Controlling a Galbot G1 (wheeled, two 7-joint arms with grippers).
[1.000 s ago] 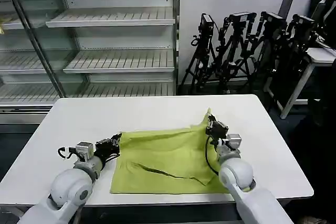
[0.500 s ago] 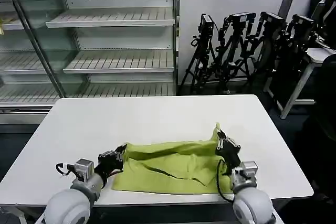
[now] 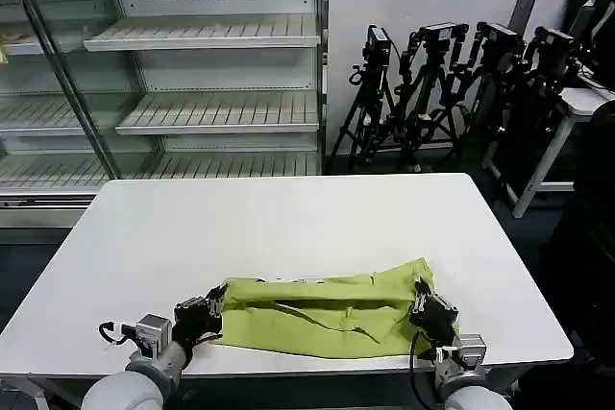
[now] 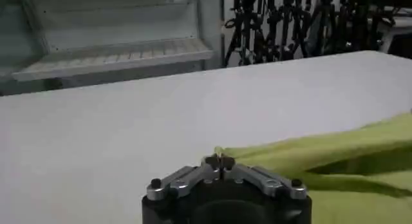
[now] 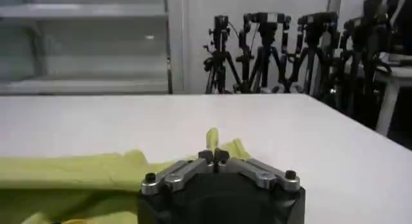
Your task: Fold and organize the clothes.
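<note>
Each pincer, left (image 3: 213,301) and right (image 3: 419,293), pinched the shirt (image 3: 322,304) on the bench (image 3: 269,213); shelves (image 3: 207,74) and tripods (image 3: 452,84) stood behind.

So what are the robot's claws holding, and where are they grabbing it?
Both hold the lime-green shirt. The left claw pinches its left end, the right claw its right end, each shut on a bit of the edge.

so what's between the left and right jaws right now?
In the head view, only the folded shirt, stretched across the table from the left gripper to the right gripper; each is shut on an edge.
</note>
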